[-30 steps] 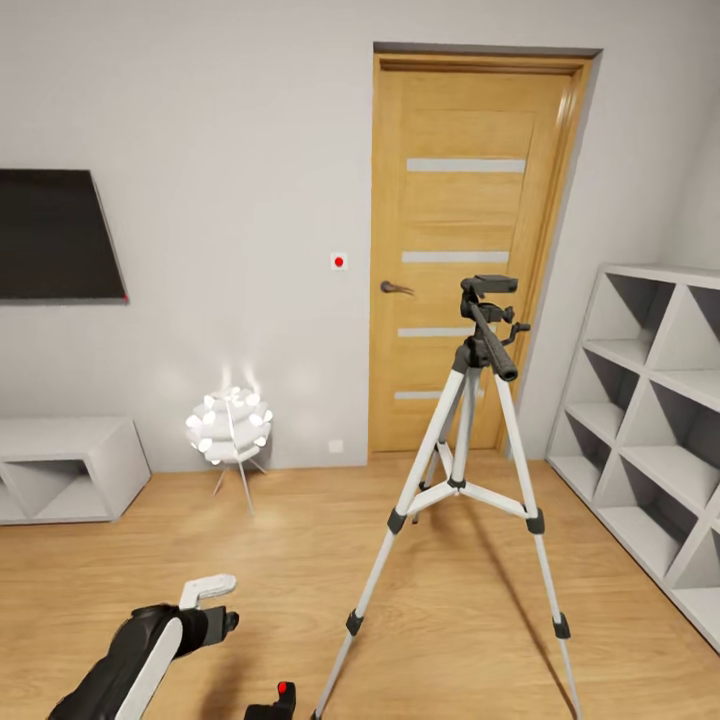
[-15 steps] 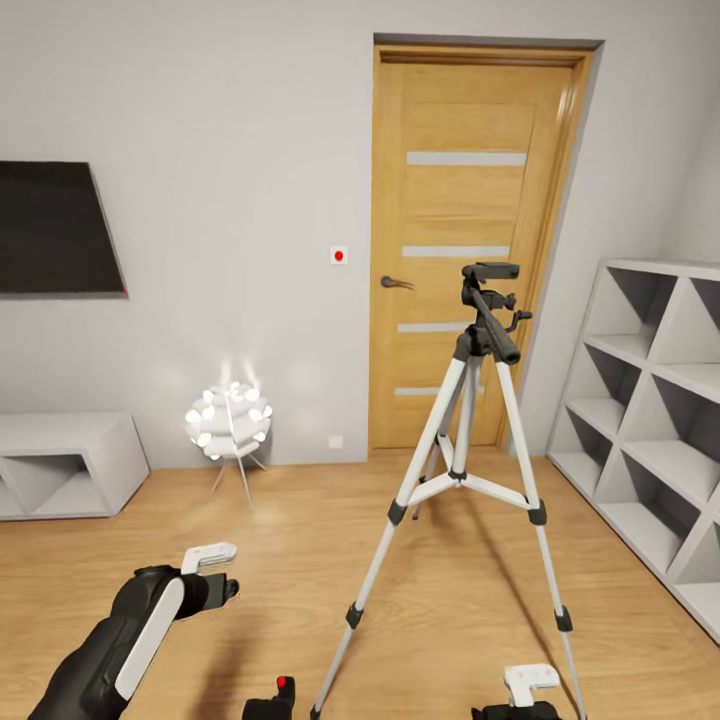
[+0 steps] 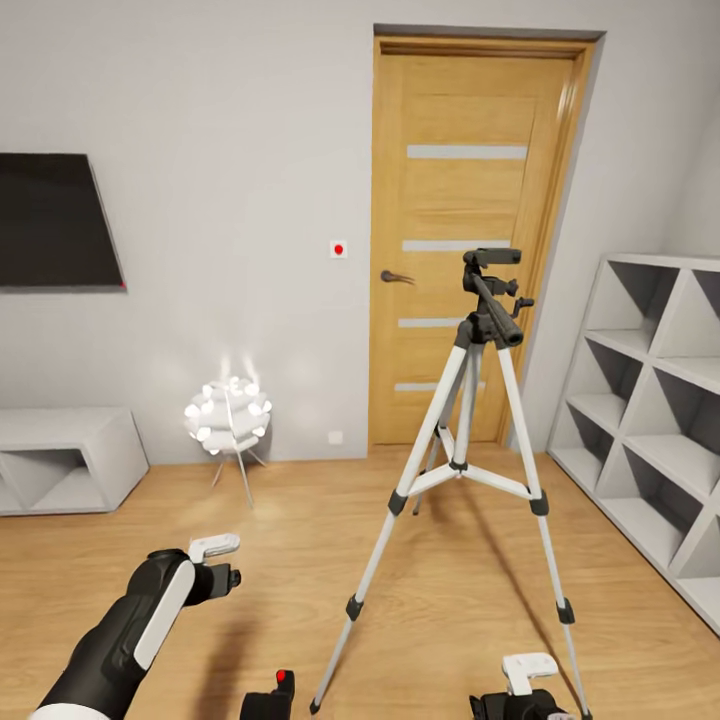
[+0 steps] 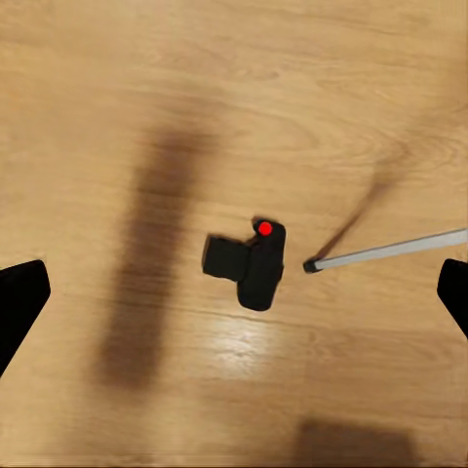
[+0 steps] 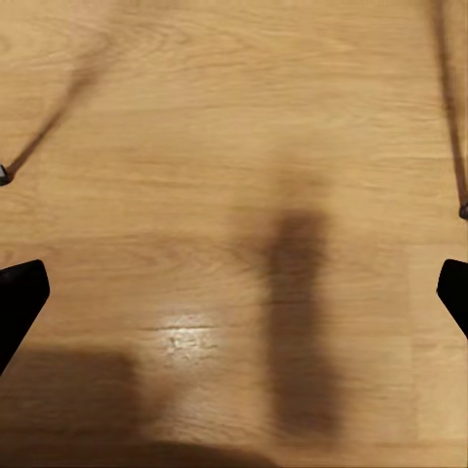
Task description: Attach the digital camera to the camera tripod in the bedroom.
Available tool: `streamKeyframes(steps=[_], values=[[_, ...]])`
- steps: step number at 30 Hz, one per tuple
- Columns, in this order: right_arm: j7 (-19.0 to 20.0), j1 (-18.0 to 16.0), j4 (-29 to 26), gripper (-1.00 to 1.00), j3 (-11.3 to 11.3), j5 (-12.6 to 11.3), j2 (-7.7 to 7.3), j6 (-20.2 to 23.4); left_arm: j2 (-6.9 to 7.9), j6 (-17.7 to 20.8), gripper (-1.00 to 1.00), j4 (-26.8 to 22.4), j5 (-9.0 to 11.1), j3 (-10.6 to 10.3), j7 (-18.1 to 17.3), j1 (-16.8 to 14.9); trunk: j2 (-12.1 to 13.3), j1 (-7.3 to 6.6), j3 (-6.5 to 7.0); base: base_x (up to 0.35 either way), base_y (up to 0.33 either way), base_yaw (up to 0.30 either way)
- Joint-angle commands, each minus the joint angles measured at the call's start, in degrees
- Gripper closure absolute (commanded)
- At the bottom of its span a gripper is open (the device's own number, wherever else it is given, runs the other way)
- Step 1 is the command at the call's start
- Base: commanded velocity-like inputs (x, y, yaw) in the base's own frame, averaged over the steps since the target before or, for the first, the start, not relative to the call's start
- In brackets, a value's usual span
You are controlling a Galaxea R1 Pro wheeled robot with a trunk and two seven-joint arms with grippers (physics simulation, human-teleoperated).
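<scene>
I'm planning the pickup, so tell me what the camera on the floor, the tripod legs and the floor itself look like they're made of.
Digital camera: matte black, plastic-looking body, no glints, with a glossy red button on top.
Camera tripod: legs look like pale silver-grey metal tubing, smooth and evenly shaded, with black, probably plastic, clamps and feet.
Floor: light wood planks with visible grain and a soft sheen where light reflects; probably lacquered or laminate.

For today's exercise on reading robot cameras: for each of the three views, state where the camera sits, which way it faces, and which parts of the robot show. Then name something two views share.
Head view: on the robot's head, facing forward and down at the camera tripod before the door; left gripper and right gripper show.
Left wrist view: on the left arm, facing down at the floor and digital camera; dark fingertips at the edges.
Right wrist view: on the right arm, facing down at bare wood floor; fingertips at the edges.
Shared: head and left wrist views both show the digital camera beside a tripod foot.
</scene>
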Motion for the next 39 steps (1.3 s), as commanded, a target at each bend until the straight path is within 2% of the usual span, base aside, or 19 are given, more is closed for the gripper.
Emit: streamKeyframes(steps=[1,4,16,19,21,24,39], values=[[0.06,-0.03,-0.15,-1.0,0.06,0.05,-0.04,0.4,0.05,0.08,-1.0,0.52,0.58,-0.19,0.58,-0.05,-0.45,0.22,-0.24,0.0,0.0,0.0],[0.06,0.0,-0.29,-1.0,0.01,0.05,-0.02,0.56,0.09,-0.01,-1.0,2.29,0.5,-0.22,0.57,-0.06,-1.65,0.88,-0.78,0.0,0.0,0.0],[-0.01,-0.01,0.04,-1.0,0.07,0.13,0.12,0.15,0.25,-0.28,-1.0,4.11,0.06,-0.27,0.73,-0.07,-6.46,3.51,-2.94,0.0,0.0,0.0],[-0.02,-0.02,0.13,-1.0,0.11,0.14,0.14,0.1,0.43,-1.45,-1.0,5.27,0.05,-0.25,0.73,-0.07,-7.67,4.17,-3.48,0.0,0.0,0.0],[0.02,-0.02,0.09,-1.0,0.04,0.14,0.1,0.18,0.5,-4.88,-1.0,6.89,0.05,-0.28,0.72,-0.07,-8.47,4.61,-3.83,0.0,0.0,0.0],[0.05,0.01,-0.03,-1.0,0.0,0.14,0.07,0.25,0.37,-6.61,-1.0,7.41,0.05,-0.32,0.68,-0.07,-9.67,5.27,-4.37,0.0,0.0,0.0],[0.06,0.0,0.12,-1.0,-0.02,0.14,0.06,0.59,0.11,-7.44,-1.0,6.8,0.41,-0.38,0.62,-0.07,-15.69,8.57,-7.07,0.0,0.0,0.0]])
